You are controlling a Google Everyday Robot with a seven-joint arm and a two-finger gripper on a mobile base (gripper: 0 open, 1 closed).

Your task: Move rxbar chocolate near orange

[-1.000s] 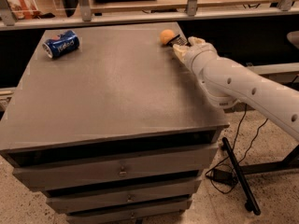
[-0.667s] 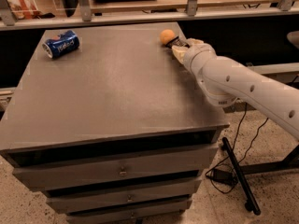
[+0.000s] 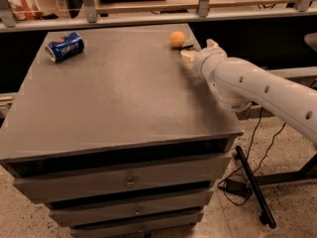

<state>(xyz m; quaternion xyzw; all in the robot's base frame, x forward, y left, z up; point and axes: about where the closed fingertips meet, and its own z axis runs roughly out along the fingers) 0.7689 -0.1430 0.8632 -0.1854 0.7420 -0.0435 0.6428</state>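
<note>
Placing rxbar chocolate (image 3: 186, 47) just beside orange (image 3: 177, 38); my gripper (image 3: 199, 50) sits near orange. My gripper is open. Next, probably: confirm release, withdraw.

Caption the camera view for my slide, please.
Gripper at back right edge of table, beside the orange; blue can back left.

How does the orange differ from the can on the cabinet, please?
The orange is a small plain ball; the can is larger, blue and printed. The can lies on its side at the back left; the orange sits at the back right, beside the gripper. Both rest on the cabinet top.
</note>
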